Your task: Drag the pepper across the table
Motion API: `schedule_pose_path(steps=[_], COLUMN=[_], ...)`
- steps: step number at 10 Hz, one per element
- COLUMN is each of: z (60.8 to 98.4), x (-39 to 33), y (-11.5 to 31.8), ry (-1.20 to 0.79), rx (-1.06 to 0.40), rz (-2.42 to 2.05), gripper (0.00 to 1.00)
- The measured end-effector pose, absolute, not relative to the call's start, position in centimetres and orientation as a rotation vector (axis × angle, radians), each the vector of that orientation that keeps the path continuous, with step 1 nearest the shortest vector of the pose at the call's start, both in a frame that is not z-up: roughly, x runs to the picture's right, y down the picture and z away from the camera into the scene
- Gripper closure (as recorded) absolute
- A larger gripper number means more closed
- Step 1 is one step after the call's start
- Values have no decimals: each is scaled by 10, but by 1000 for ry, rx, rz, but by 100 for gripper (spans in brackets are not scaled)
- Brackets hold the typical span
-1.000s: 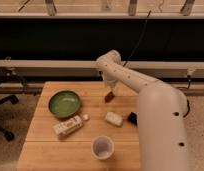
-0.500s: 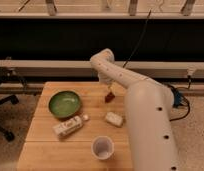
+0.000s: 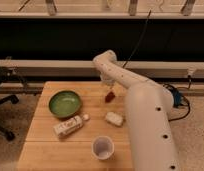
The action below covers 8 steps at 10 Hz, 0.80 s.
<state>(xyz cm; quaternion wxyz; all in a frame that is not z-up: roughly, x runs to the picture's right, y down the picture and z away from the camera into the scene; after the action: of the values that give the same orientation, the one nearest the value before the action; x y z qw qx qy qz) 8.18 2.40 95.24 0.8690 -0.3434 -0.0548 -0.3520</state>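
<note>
Gripper [image 3: 109,91] is hanging over the pepper [image 3: 110,96], near the table's [image 3: 40,137] far edge; jaws standing wide, no grip visible. Bare wood is lying left of it, toward the green bowl [image 3: 64,103]. Bottle [image 3: 70,126] label is unreadable.

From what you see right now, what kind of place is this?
Probably a robot test lab, not a kitchen. A small wooden table stands alone by dark windows, cables run along the floor, and an office chair shows at the left. The hand, open, hangs over the pepper.
</note>
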Motion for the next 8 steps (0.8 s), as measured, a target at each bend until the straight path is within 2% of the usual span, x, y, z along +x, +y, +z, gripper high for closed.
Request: schedule_pose_path(steps=[8], z=[964], x=[97], y=[44], ry=[-150], rx=[-747], rz=[-698], gripper=[24])
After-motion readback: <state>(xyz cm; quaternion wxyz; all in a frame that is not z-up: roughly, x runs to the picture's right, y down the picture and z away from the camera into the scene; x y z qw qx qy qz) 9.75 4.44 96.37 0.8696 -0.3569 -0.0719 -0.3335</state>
